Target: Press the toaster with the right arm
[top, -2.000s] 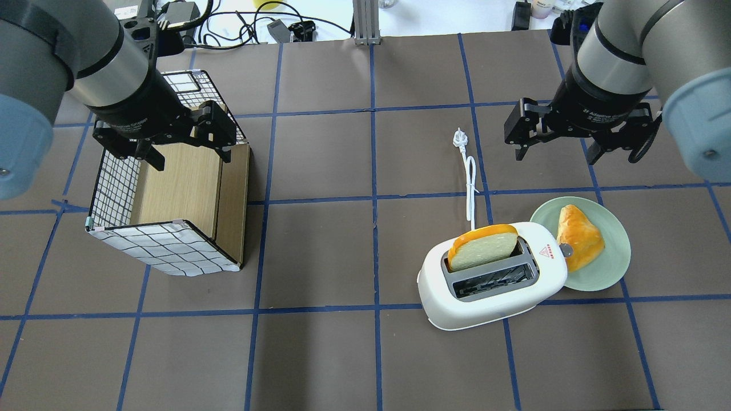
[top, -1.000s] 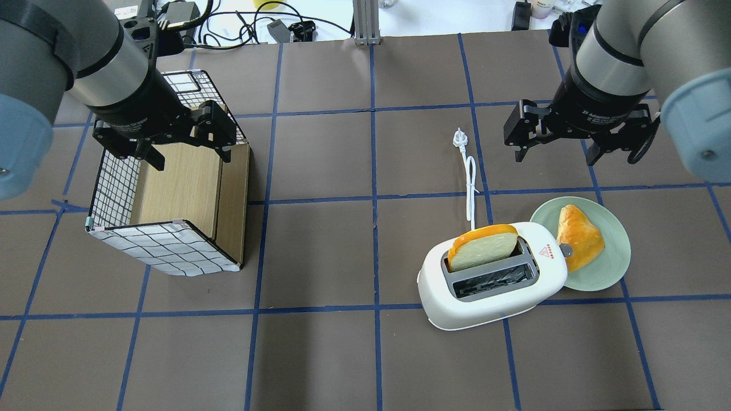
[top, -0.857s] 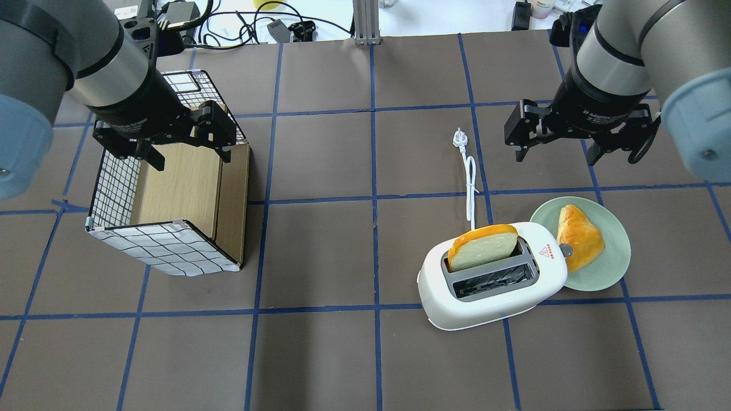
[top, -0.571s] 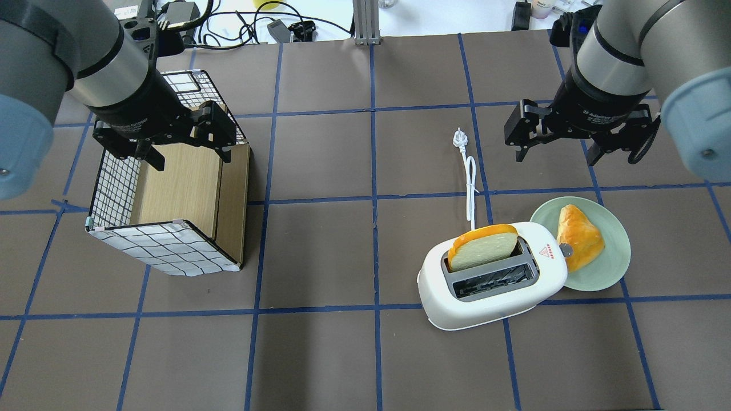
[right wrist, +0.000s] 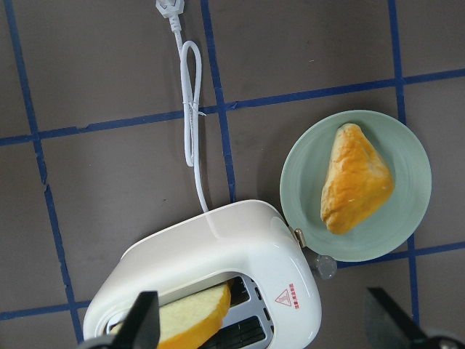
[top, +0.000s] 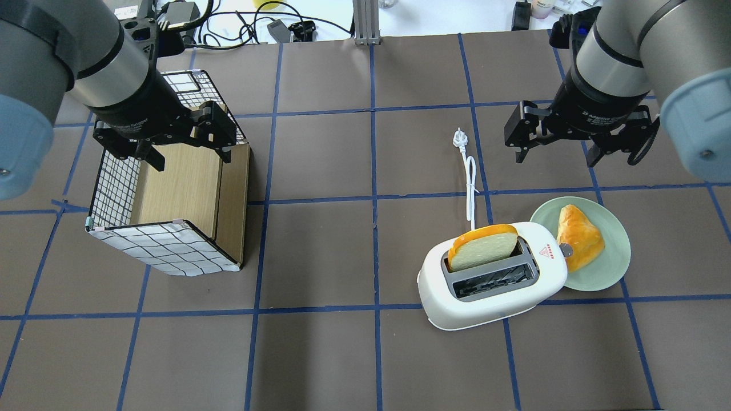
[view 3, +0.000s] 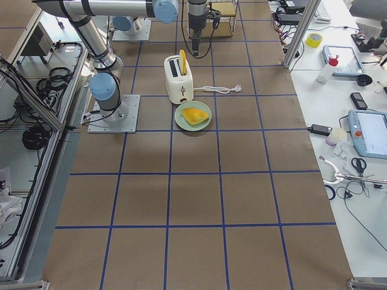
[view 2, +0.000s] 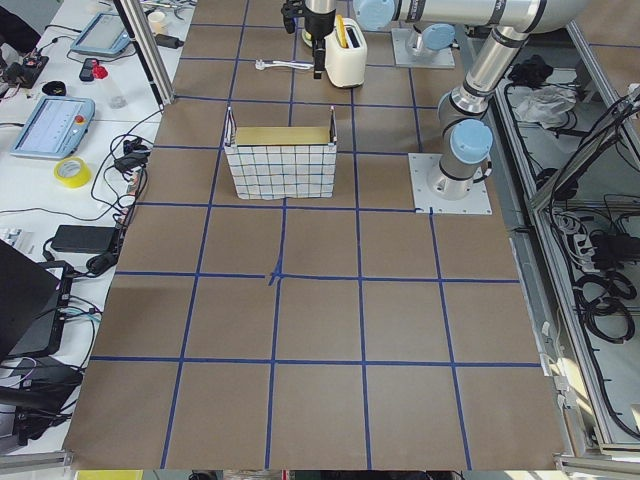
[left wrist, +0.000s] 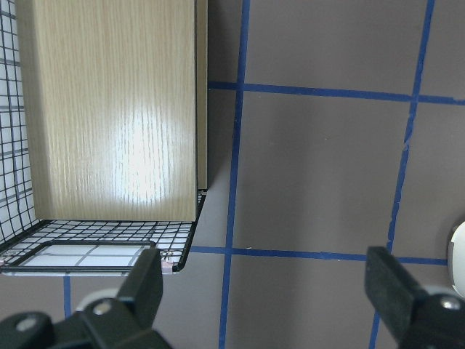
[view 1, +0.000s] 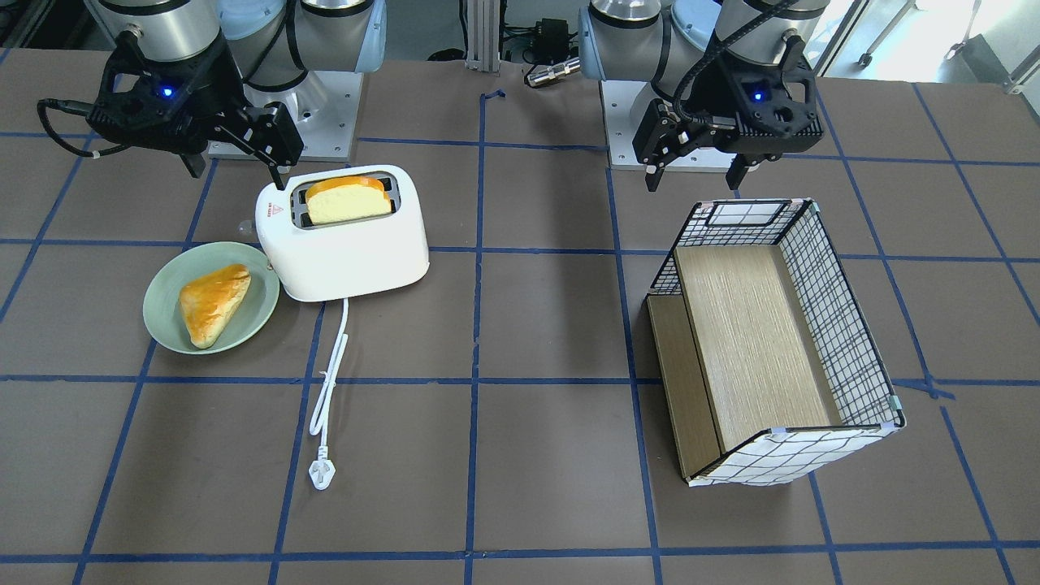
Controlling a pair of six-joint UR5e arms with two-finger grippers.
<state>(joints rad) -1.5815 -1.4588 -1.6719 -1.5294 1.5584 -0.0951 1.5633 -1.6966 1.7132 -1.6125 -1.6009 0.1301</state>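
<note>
Brown table [top: 320,354] with a blue tape grid, desks with cables and clutter beyond its far edge. Toaster [top: 491,297], white, two slots, stands on the robot's right half of the table, nearer the robot than the middle. One bread slice [top: 482,251] stands up in its far slot; near slot shows only bare wires. Red triangle sticker on top at the plate-side end, with a small grey lever knob [top: 565,249] on that end. Cord [top: 471,188] runs away from the robot and ends at the plug [top: 458,138], loose on the table. Green plate [top: 617,257] is tucked against the lever end and holds a golden pastry [top: 579,237].

Right gripper [top: 555,155] hangs high above toaster and plate, fingers spread wide, nothing between them, not touching the toaster. Its wrist view looks straight down on toaster, cord and plate.

Left gripper [top: 191,161] hovers high by the near end of the wire basket [top: 165,251], which is wood-lined; jaws also wide apart and empty.
</note>
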